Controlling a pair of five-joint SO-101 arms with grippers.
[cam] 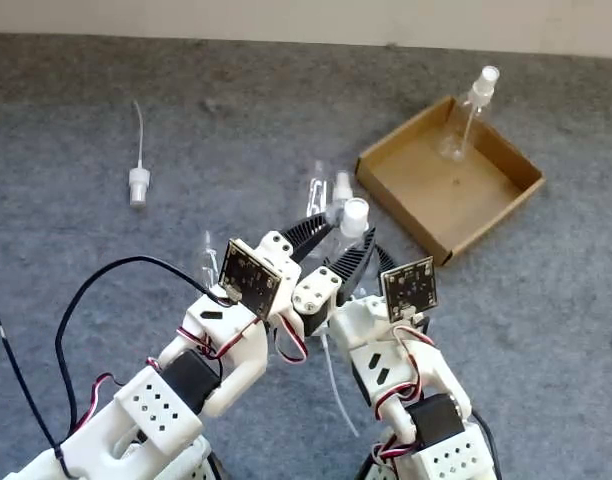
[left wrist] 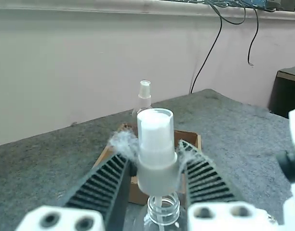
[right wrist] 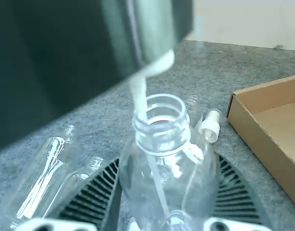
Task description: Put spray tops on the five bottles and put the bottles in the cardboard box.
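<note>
Left end effector (left wrist: 154,148) pinches spray top (left wrist: 155,126) above open bottle (right wrist: 159,144) clamped by right end effector (right wrist: 167,163), near cardboard box (cam: 421,190).

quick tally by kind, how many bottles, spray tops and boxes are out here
bottle: 5
spray top: 4 clearly seen
cardboard box: 1
total: 10

I see my left arm (cam: 201,370) and right arm (cam: 416,400) as white shells around black servos, dotted with small holes. Red, white and black wires (cam: 286,350) loop at the joints. A black cable (cam: 71,310) runs off the left arm. Each wrist carries a dark square board (cam: 250,277). The fingers (left wrist: 106,180) are black and ribbed.
</note>
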